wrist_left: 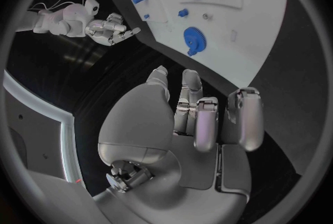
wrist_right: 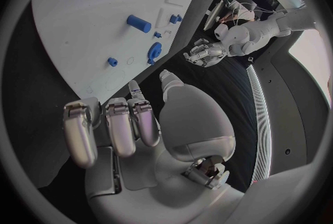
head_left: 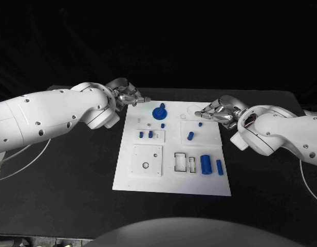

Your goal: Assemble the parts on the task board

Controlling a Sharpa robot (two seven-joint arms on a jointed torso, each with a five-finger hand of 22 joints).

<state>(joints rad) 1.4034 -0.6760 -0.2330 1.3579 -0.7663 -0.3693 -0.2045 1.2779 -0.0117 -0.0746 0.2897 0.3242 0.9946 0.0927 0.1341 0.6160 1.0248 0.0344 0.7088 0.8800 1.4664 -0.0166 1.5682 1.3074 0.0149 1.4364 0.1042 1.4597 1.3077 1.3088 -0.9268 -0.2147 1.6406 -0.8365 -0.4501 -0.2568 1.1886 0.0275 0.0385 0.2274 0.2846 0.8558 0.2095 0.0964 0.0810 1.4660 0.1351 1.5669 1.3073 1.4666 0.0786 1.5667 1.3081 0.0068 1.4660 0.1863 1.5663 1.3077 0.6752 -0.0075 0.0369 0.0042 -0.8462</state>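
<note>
task board with parts laid out, left hand moving in at its far left corner, right hand near the far right corner

the task board lies mid-table, blue parts spread over it, a gear near the far edge; the left hand moves in and the right hand hovers, both empty, fingers loosely apart, apparently poised to begin picking

Head view dim overall; black table and background swallow detail, edges lost toward 12 o'clock. Task board is the brightest surface, evenly lit, near washed-out, little shadow under the parts. White arms bright, soft shading underneath. Wrist views: strong fisheye bending, dark vignette ring all round; silver fingers carry soft highlights; far rim detail blurred.
</note>
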